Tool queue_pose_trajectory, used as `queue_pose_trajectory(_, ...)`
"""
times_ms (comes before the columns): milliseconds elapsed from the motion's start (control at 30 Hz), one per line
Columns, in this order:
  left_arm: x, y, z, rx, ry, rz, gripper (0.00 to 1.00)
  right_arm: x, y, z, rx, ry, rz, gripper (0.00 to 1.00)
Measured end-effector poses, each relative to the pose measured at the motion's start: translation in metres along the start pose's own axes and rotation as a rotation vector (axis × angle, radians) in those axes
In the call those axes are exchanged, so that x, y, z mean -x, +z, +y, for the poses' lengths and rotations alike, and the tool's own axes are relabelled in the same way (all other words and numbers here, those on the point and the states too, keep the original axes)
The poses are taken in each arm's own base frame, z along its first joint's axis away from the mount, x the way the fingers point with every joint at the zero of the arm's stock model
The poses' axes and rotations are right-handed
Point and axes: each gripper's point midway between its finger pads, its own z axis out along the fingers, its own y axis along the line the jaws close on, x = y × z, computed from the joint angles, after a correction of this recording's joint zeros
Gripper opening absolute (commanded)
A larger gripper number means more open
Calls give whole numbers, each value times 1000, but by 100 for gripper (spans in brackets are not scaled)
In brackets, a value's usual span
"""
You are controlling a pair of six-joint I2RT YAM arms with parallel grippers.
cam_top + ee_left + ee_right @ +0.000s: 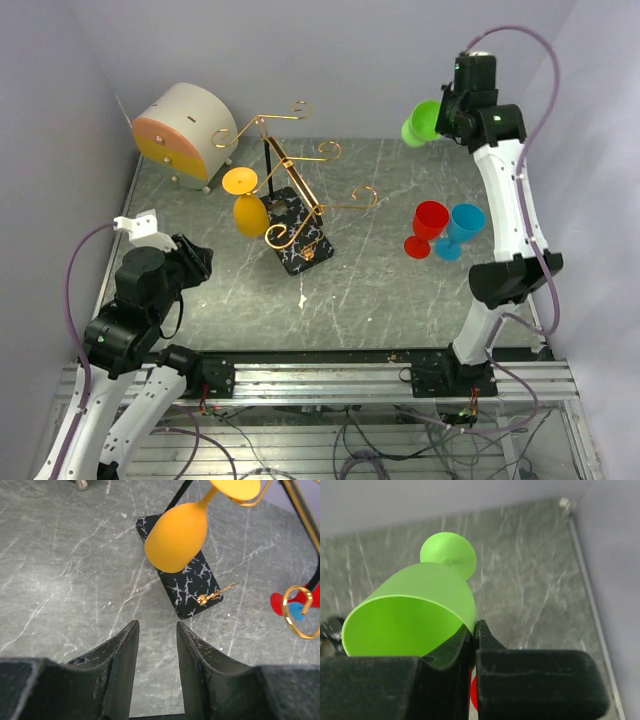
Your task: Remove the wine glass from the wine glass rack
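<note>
The wine glass rack (298,192) stands mid-table on its black marble base (192,587). An orange wine glass (250,213) hangs upside down from one of its gold arms, bowl down just above the base, and also shows as the orange wine glass (177,535) in the left wrist view. My left gripper (157,625) is open and empty, high over the table, near and to the left of that glass; it appears as the left gripper (200,258) from above. My right gripper (475,625) is shut on the rim of a green wine glass (420,615), held up at the back right (421,123), away from the rack.
A red glass (428,228) and a blue glass (462,228) stand together on the table at the right. A round beige-and-orange drawer box (185,135) sits at the back left. Purple walls close in the table on three sides.
</note>
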Motion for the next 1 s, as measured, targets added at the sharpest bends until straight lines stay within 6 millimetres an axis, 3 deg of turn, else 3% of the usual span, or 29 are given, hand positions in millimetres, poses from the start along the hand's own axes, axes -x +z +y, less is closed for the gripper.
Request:
queue_pose_trajectory(100,-8,6,6,23,15,15,46,-51,33,6,31,-25,172,0)
queue_pose_trajectory(200,-13,9,10,35,27,27,46,-84,42,11,60,-39,279,0)
queue_pose_trajectory(500,-11,9,9,29,38,12,46,-115,64,-19,21,0,383,0)
queue_pose_trajectory(800,-6,5,9,20,33,-14,46,-211,100,-26,-30,-52,620,0)
queue_pose_trajectory(1000,-5,3,9,17,30,-25,46,-213,109,-38,-55,-34,626,0)
